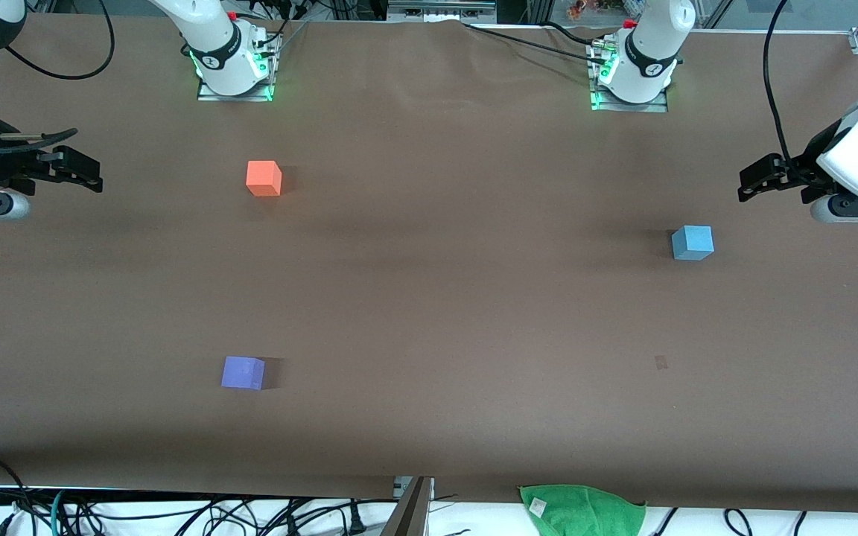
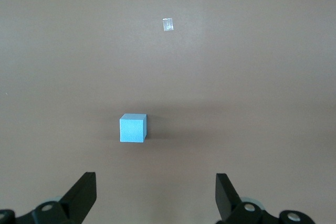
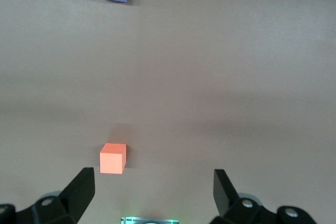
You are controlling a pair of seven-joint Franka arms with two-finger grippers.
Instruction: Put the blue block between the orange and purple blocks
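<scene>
Right gripper [image 1: 94, 179]: fingers spread, holding nothing, waiting over the right arm's end of the table.
Orange block [image 1: 264, 179]: toward the right arm's end, farther from the front camera than the purple block [image 1: 243, 372]; wide gap between them.
Blue block [image 1: 693, 243]: toward the left arm's end, untouched.
Left gripper [image 1: 748, 186]: released, empty, above the table near the blue block.
Progress: nothing done; pick-up, carry and placement all remain.
Writing: none legible.

Left hand [image 1: 748, 186] and right hand [image 1: 94, 179], fingers spread, over opposite table ends.
</scene>
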